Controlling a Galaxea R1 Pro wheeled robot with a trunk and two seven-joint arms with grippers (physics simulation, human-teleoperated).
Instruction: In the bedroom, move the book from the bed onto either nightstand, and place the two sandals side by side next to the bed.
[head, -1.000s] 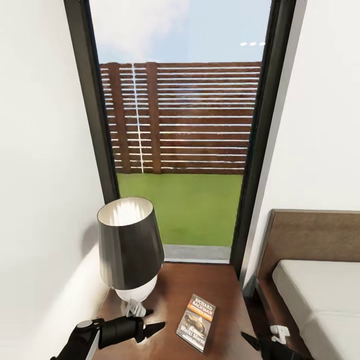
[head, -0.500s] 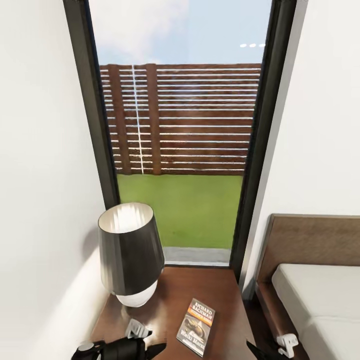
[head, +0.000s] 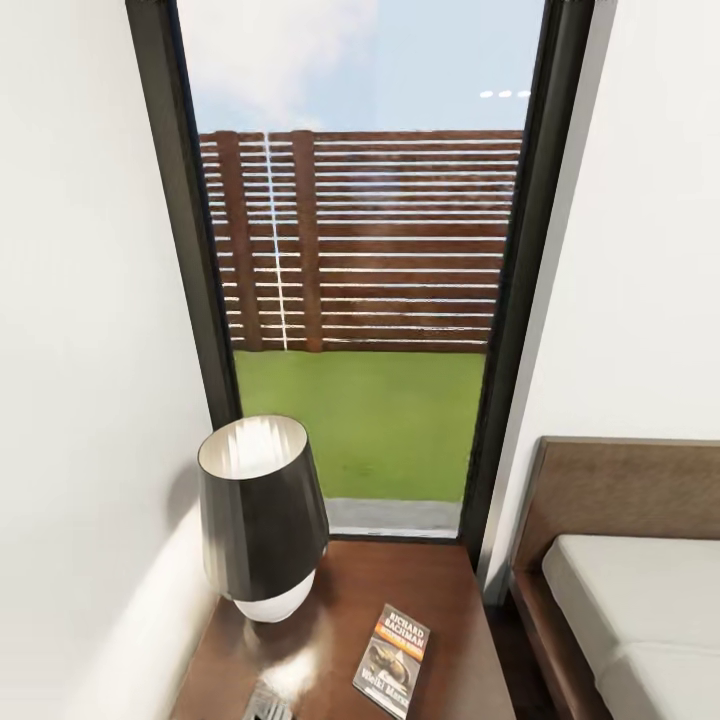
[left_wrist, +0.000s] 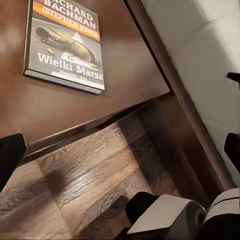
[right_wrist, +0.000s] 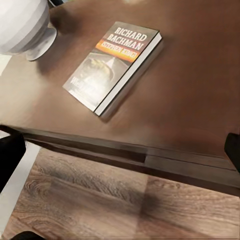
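The book (head: 392, 660) lies flat on the dark-brown nightstand (head: 450, 610), right of the lamp, cover up with its orange band showing. The bed (head: 640, 600) stands to the right of the nightstand. My left gripper (left_wrist: 120, 150) is open and empty, hanging over the floor below the nightstand's front edge, with the book (left_wrist: 65, 45) farther ahead. My right gripper (right_wrist: 120, 152) is also open and empty, off the same front edge, looking at the book (right_wrist: 112, 65). The sandals are out of view.
A black-shaded lamp (head: 262, 510) on a white base (right_wrist: 22, 27) stands on the nightstand's left side. A white wall runs close on the left and a tall black-framed window (head: 360, 300) is behind. Wood floor (right_wrist: 100, 200) lies in front of the nightstand.
Both arms have drawn back and down, dropping out of the bottom of the head view. The head view has shifted slightly. The book has stayed where it lay on the nightstand.
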